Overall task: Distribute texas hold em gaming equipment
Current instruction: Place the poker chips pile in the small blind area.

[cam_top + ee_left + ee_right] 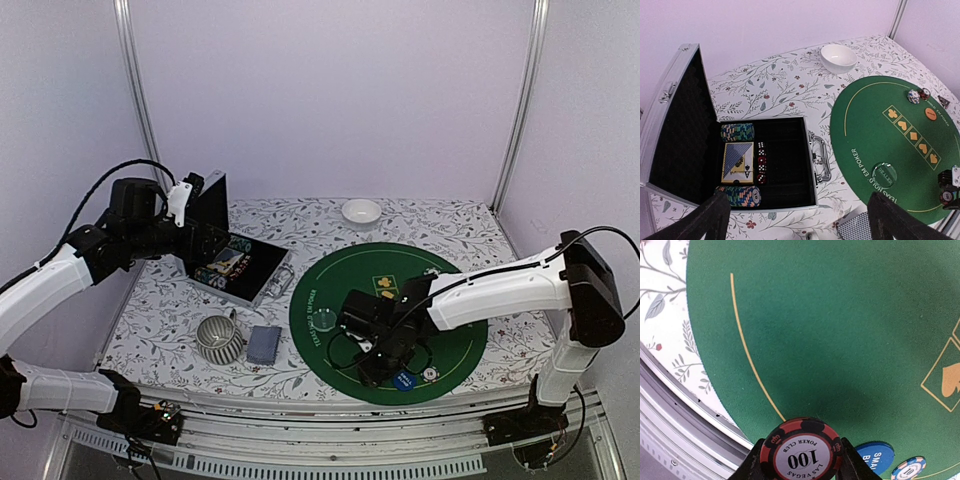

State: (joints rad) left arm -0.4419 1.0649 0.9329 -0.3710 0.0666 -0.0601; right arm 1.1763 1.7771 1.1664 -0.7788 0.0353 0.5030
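Note:
My right gripper is shut on a red-and-black "100" poker chip, held flat just above the green poker mat near its front rim. A blue small-blind button and a blue-white chip lie beside it. In the top view this gripper is at the mat's front. My left gripper is open and empty above the open case, which holds chip rolls, a card deck and dice. A grey-blue deck lies left of the mat. No red triangular marker shows.
A clear dealer button, an orange button and two chips lie on the mat. A ribbed grey mug stands beside the deck. A white bowl sits at the back. The case lid stands upright.

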